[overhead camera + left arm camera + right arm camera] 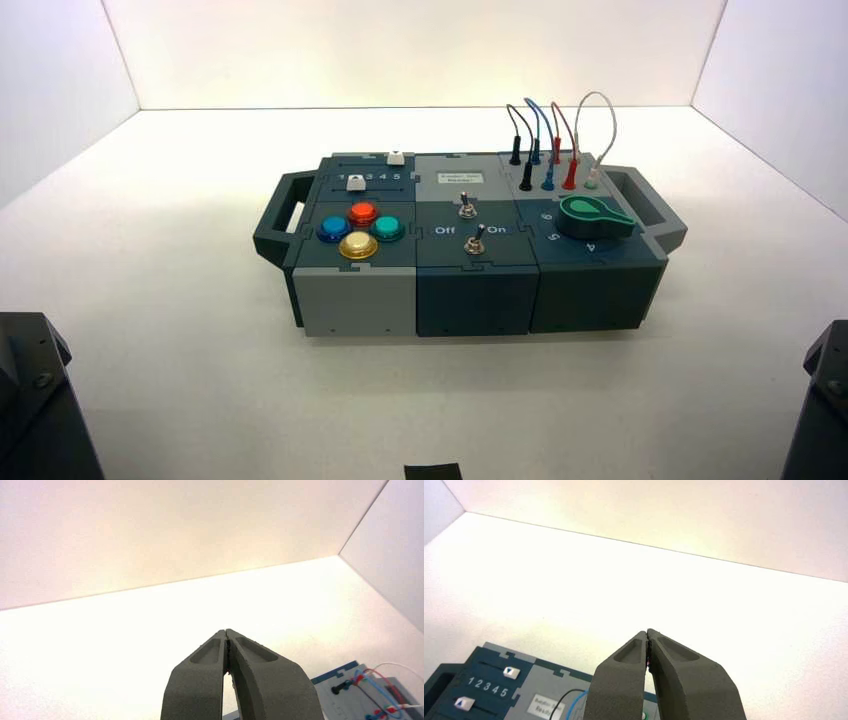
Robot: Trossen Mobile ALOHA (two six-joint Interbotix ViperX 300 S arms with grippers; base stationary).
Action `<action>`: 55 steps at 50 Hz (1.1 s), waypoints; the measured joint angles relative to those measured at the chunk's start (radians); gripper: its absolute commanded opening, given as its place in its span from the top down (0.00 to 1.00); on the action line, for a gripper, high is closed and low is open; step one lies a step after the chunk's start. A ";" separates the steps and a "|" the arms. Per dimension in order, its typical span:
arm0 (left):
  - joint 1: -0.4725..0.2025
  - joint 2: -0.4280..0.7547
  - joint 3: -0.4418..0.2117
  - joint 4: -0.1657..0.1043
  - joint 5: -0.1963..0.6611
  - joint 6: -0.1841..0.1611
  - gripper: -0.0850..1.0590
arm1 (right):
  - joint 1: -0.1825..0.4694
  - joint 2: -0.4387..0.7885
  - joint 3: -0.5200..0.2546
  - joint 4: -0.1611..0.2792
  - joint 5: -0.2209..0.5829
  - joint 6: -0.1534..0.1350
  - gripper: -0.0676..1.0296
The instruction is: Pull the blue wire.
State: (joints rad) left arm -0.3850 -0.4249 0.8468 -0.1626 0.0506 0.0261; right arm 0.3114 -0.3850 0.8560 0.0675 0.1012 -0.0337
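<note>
- Blue wire (548, 120) arches above the box's grey back panel, right of centre in the upper part of the high view; its two slim blue plugs (548, 180) stand upright in that panel, one behind the other.
- Black wire (521, 116) loops just to the left of it, red wire (567, 122) just to the right, and white wire (610, 108) beyond the red one.
- Left gripper (226, 632) is idle, its jaws closed with nothing between the tips; its arm shows at the lower left of the high view, well apart from the box (475, 300).
- Right gripper (648, 632) is idle too, jaws closed and empty; its arm shows at the lower right, also well apart from the box.
- Green knob (595, 218) sits on the box's right part, in front of the wires.
</note>
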 measured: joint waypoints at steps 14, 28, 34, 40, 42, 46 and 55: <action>-0.005 0.064 -0.014 -0.003 0.006 -0.014 0.95 | 0.000 0.034 0.009 0.000 -0.025 0.005 0.96; -0.097 0.095 -0.011 -0.012 0.012 -0.044 0.95 | 0.000 0.031 0.072 0.025 -0.046 0.017 0.96; -0.124 0.095 -0.003 -0.014 -0.014 -0.061 0.95 | 0.000 0.009 0.100 0.040 -0.072 0.017 0.96; -0.124 0.094 0.011 -0.014 -0.051 -0.077 0.95 | 0.000 -0.031 0.121 0.044 -0.100 0.017 0.96; -0.124 0.092 0.011 -0.014 -0.054 -0.078 0.95 | 0.000 -0.041 0.124 0.044 -0.103 0.018 0.96; -0.126 0.091 0.011 -0.014 -0.058 -0.080 0.95 | 0.000 -0.052 0.124 0.044 -0.104 0.018 0.96; -0.130 0.091 0.018 -0.015 -0.061 -0.124 0.95 | 0.000 -0.075 0.137 0.074 -0.107 0.020 0.96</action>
State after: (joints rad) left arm -0.5154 -0.3344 0.8652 -0.1779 -0.0107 -0.0982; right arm 0.3114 -0.4602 0.9925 0.1411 -0.0061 -0.0138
